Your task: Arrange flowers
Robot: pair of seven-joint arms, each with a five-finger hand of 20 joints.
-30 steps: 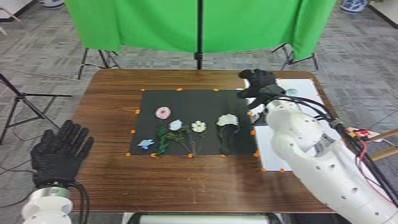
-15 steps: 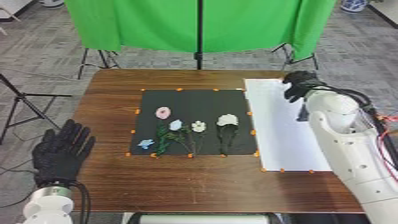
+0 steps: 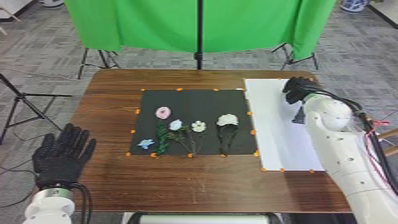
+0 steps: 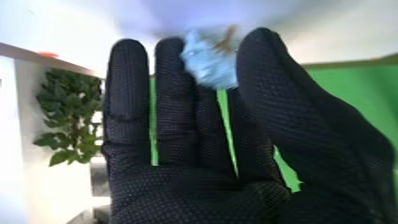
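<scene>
Within right hand, blue flower.

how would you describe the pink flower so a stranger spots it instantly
On the brown wooden table, find the black sheet with orange tabs along its edges. The pink flower is oval, on the sheet's left half, farthest from the robot. Its colour sets it apart from the whitish flowers and the blue flower.
</scene>
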